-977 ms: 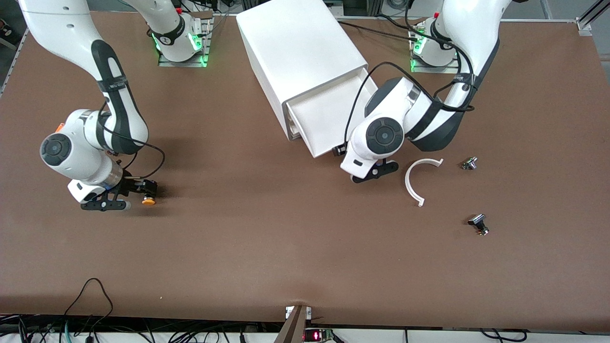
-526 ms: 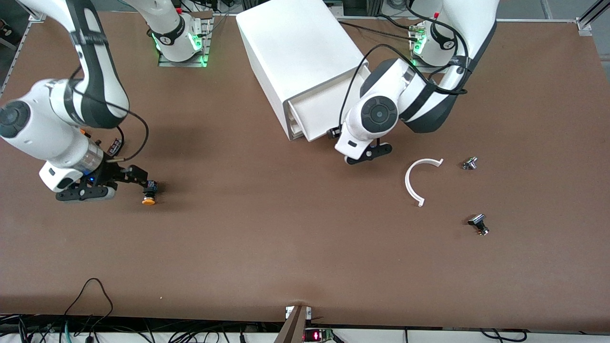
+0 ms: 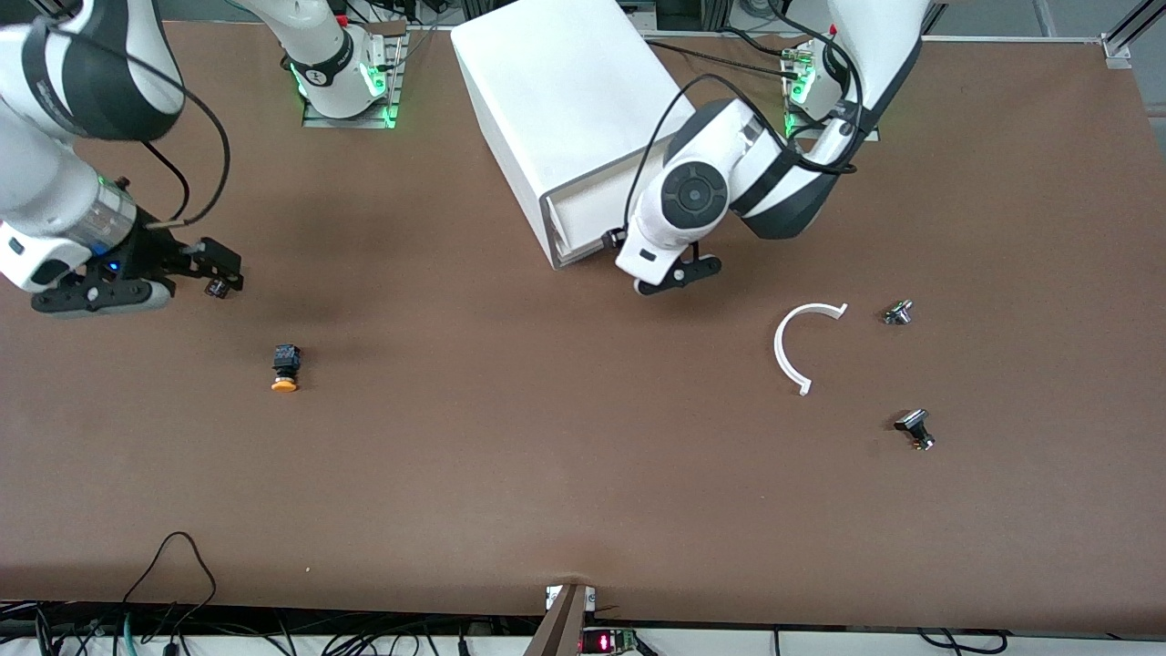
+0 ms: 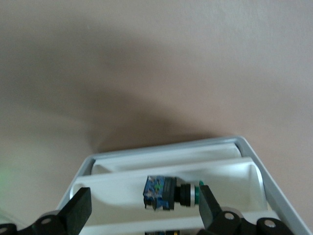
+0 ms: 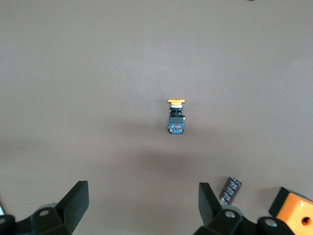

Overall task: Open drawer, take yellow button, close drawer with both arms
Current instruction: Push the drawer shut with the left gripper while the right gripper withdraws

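Note:
The button [image 3: 285,369], orange cap and black body, lies alone on the brown table toward the right arm's end; it also shows in the right wrist view [image 5: 176,117]. My right gripper [image 3: 219,271] is up over the table, away from it, open and empty [image 5: 142,205]. The white cabinet [image 3: 565,91] stands at mid-table with its uppermost drawer [image 3: 583,210] almost fully in. My left gripper [image 3: 679,271] is at the cabinet's front, open [image 4: 144,215]. Its wrist view shows a green-and-blue button [image 4: 168,193] lying in a white tray.
A white C-shaped ring [image 3: 797,346] and two small metal parts [image 3: 897,312] [image 3: 915,428] lie toward the left arm's end. An orange box with a hole [image 5: 296,218] and a small dark cylinder [image 5: 230,190] show beside my right gripper.
My right gripper let go of the button on the table, then rose and drew away. My left arm pushed the drawer from well out to almost shut.

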You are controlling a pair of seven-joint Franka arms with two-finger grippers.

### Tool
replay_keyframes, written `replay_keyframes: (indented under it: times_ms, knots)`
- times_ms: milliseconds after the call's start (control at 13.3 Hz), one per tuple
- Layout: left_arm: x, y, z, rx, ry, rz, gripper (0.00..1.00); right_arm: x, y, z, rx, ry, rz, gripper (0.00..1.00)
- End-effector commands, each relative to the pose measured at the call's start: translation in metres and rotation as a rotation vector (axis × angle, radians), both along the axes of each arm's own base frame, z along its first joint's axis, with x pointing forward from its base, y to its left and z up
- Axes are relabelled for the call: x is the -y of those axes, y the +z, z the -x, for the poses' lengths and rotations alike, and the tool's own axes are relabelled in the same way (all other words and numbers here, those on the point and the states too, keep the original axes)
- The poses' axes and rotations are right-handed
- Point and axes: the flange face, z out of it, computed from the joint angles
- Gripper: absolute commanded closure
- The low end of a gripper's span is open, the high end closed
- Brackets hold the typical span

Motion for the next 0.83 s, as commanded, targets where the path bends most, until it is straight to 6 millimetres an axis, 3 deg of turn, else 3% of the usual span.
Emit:
replay_keyframes:
  times_ms: [0,526,752]
  knots:
    - [0.017,0.013,0.028,-0.001,0.013,0.005,0.03,-0.009,0.021,0.010,0.016,-0.004,0.018,0.01]
    - [0.028,0.003,0.047,-0.031,-0.007,-0.009,0.04,-0.002,0.092,0.020,0.033,-0.077,0.025,0.01]
    - [0.032,-0.002,0.056,-0.045,-0.021,-0.012,0.03,0.015,0.114,0.029,-0.014,-0.126,0.025,0.01]
